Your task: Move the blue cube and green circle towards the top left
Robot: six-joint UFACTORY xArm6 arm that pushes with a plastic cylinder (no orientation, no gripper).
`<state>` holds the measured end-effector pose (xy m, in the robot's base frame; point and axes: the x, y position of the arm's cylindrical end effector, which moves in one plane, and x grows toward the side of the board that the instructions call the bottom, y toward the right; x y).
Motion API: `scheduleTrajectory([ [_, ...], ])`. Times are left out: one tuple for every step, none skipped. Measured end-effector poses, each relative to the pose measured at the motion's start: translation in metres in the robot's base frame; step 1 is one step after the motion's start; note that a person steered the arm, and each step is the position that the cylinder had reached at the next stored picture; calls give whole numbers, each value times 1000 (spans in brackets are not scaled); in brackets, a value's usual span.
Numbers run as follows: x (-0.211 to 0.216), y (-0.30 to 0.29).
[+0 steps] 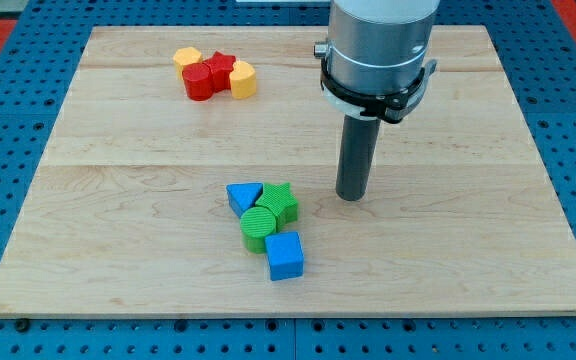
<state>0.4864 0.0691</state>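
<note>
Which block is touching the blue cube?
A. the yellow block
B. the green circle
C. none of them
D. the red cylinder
B: the green circle sits right against the blue cube, at its upper left, while the red and yellow blocks are far off near the view's top left.

My tip (351, 197) rests on the wooden board (118, 200), at about two o'clock from the green circle (259, 227) and clear of it. The blue cube (286, 256) touches that circle at its five o'clock. A green star (280, 203) and blue triangle (244, 195) crowd its top.
</note>
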Motion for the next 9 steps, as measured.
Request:
scheduleTrajectory([
  [28,55],
  [88,82],
  [131,22],
  [127,-51],
  [75,-59],
  [64,-116],
  [60,-150],
  [22,-184],
  [13,-231],
])
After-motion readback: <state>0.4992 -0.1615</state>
